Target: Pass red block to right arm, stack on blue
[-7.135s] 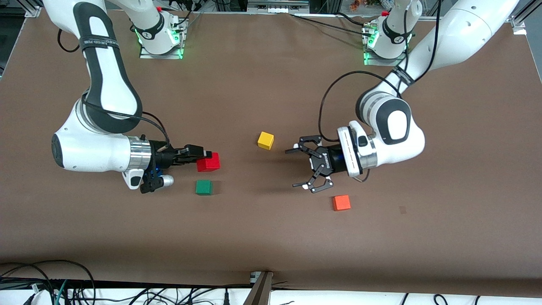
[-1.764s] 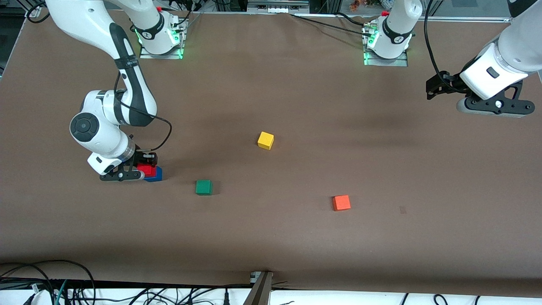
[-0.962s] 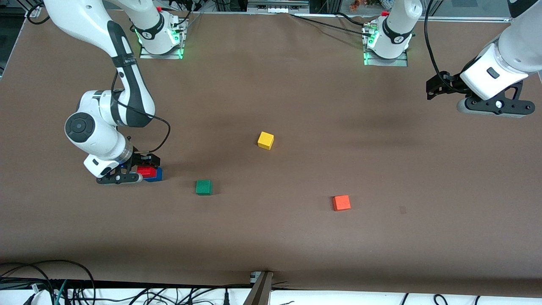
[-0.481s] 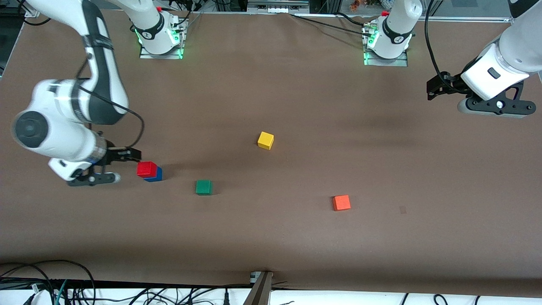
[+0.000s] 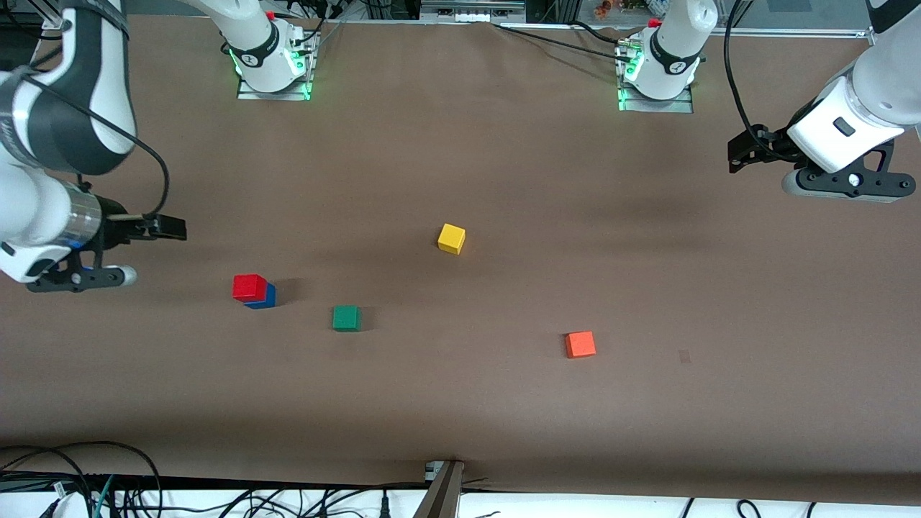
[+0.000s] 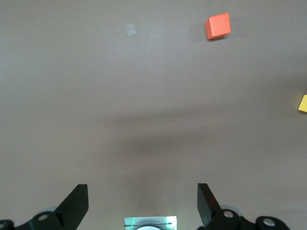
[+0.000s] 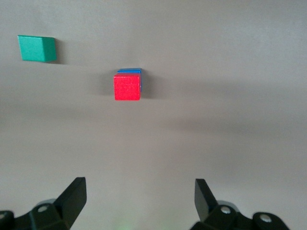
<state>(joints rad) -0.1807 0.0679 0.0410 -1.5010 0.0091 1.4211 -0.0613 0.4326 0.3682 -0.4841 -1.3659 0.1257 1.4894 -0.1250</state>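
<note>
We are seeing two white arms with black joint covers, silver wrist rings, looping black cables, black grippers and green-lit bases.

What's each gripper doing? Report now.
Left gripper: open, empty, over bare table.
Right gripper: open, empty, clear of the red block on the blue.

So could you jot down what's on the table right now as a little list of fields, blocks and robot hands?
stack: small matte red cube on small deep-blue cube
other blocks: green cube, yellow cube, orange cube, each alone
right gripper: open, empty, beside the stack toward the right arm's end
left gripper: open, empty, waiting at the left arm's end
</note>
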